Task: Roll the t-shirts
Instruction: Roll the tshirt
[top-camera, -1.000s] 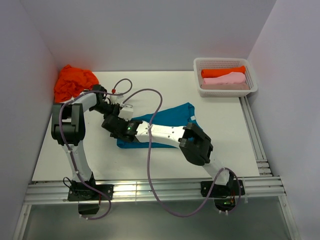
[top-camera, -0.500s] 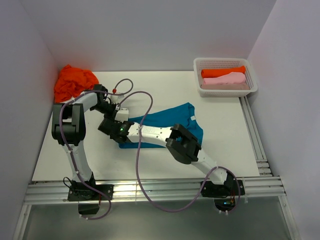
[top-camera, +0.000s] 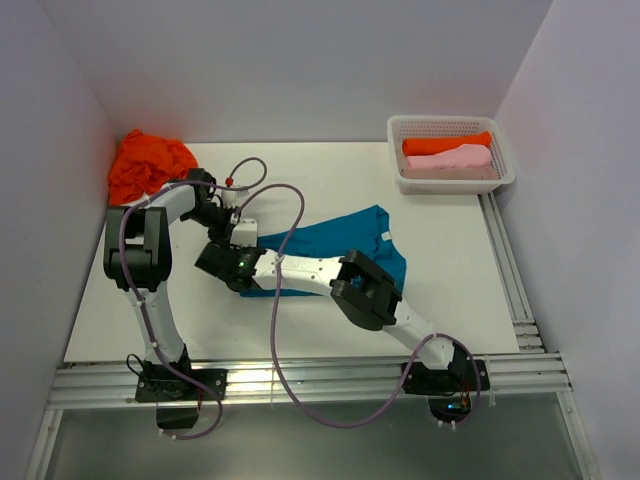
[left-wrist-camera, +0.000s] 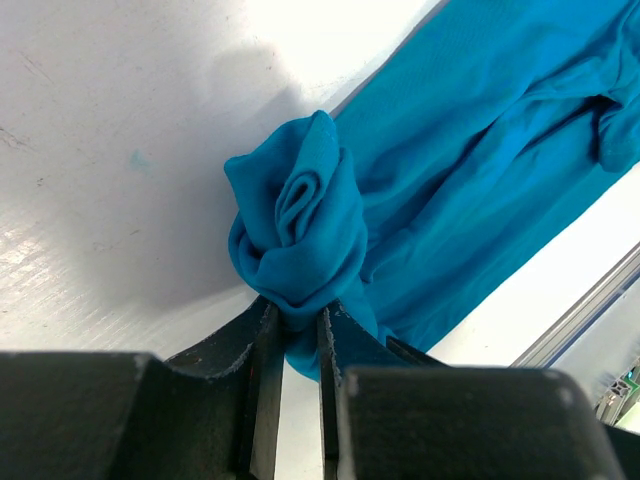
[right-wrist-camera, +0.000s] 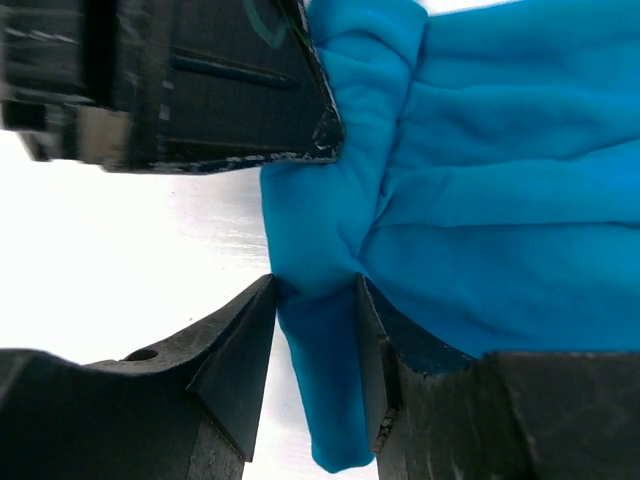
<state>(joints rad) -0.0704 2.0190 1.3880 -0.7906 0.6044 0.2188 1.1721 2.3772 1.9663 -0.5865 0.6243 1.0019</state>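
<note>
**Left wrist view, lower centre:** the left gripper (left-wrist-camera: 298, 322), jaws narrow, pinches the rolled end (left-wrist-camera: 300, 230) of the teal t-shirt (left-wrist-camera: 470, 170). The flat part of the shirt runs to the upper right.

**Right wrist view, lower centre:** the right gripper (right-wrist-camera: 315, 310) has its jaws part open around a fold of the same shirt.

**Top view:** the shirt lies mid-table (top-camera: 450, 280), its left end and both grippers' tips hidden under the arms (top-camera: 300, 268). Beyond it, a heaped orange t-shirt (top-camera: 148, 163) lies upper left. A basket (top-camera: 455, 184) upper right holds an orange roll (top-camera: 447, 144) and a pink roll (top-camera: 450, 158).

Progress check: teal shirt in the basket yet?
No, the teal shirt lies on the table, outside the basket.
</note>
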